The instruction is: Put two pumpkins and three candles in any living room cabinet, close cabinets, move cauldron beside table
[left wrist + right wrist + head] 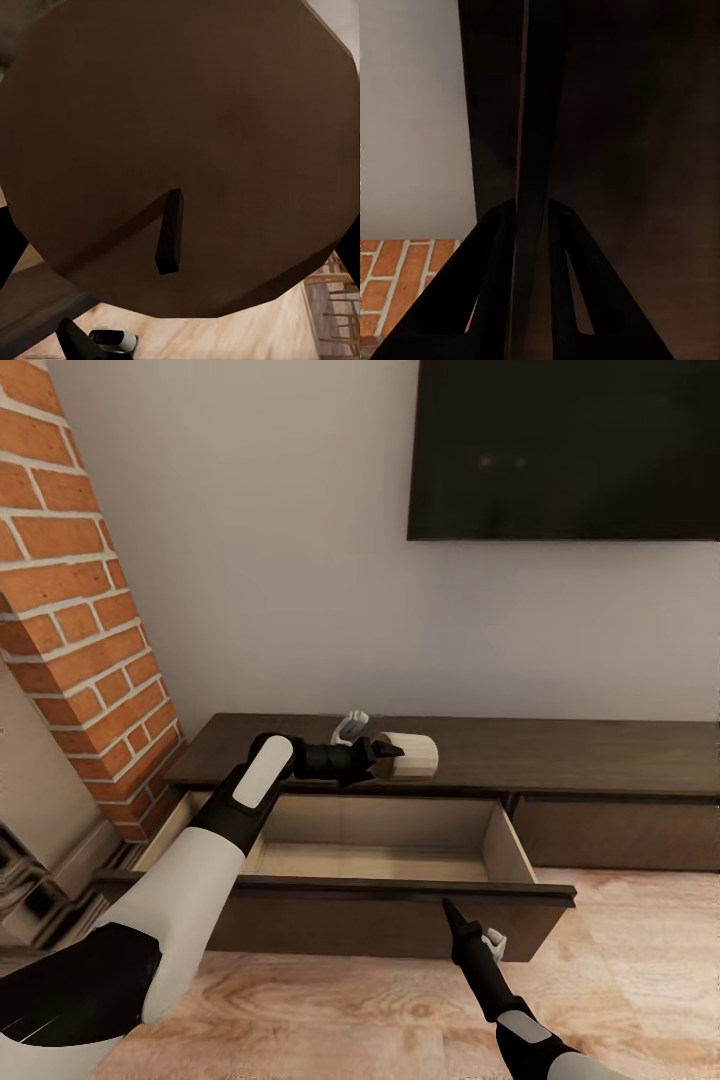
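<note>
A cream-beige candle (412, 754) lies on its side just above the top of the long dark-brown cabinet (580, 755), and my left gripper (388, 751) is shut on it. In the left wrist view the candle's round end (180, 135) with its dark wick (170, 241) sits very close between the fingers. Below it, the cabinet's left drawer (380, 850) is pulled out, and its light beige inside looks bare. My right gripper (450, 912) is shut on the top edge of the drawer's front panel, its fingers (531, 187) a little apart. No pumpkins or cauldron are in view.
A black TV (565, 450) hangs on the grey wall above the cabinet. A brick column (70, 610) stands to the left. The open drawer front (330, 920) juts out over the wooden floor (630, 960). The right drawer front (615, 830) is flush.
</note>
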Tool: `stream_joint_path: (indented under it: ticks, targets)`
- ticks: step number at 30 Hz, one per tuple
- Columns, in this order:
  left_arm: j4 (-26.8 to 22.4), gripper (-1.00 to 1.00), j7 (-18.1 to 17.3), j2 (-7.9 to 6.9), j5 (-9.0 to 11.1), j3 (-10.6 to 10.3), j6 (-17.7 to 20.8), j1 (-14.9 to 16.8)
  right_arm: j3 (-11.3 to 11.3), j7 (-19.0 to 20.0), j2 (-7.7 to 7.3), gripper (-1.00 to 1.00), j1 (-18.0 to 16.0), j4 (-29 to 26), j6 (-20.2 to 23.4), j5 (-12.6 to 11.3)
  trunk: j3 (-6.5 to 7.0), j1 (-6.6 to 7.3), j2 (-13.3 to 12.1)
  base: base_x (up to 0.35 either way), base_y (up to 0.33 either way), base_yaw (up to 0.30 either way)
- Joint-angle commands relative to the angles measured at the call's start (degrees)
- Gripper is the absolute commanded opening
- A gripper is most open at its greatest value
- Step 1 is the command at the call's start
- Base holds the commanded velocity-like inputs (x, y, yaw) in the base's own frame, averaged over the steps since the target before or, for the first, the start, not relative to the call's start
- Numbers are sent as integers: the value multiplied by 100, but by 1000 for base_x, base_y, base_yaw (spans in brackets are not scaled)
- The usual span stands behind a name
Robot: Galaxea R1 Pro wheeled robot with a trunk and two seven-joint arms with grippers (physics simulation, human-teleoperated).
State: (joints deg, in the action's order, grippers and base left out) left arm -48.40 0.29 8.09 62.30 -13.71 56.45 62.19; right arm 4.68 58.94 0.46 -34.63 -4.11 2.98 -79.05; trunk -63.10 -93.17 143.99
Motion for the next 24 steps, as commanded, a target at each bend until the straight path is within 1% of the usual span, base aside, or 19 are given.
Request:
stream_joint_path:
  ticks: [1, 6, 17, 18, 24]
  targets:
    - [-2, -100, 8, 0, 10, 0, 15, 3, -11, 13, -2, -100, 0, 69, 36, -71, -6, 3, 2, -226, 0, 0]
    - [-2, -100, 9, 0, 10, 0, 15, 3, -11, 13, -2, -100, 1, 69, 36, -65, -6, 3, 2, -71, 0, 0]
    - [3, -100, 13, 0, 10, -5, 15, 3, -9, 13, -2, -100, 0, 69, 36, -62, -6, 3, 2, -3, 0, 0]
    - [3, -100, 14, 0, 9, -7, 15, 3, -10, 13, -2, 100, 0, 69, 36, -61, -6, 3, 2, 0, 0, 0]
    - [6, -100, 15, 0, 8, -2, 15, 3, -8, 13, -2, 100, 0, 69, 35, -58, -6, 3, 2, 0, 0, 0]
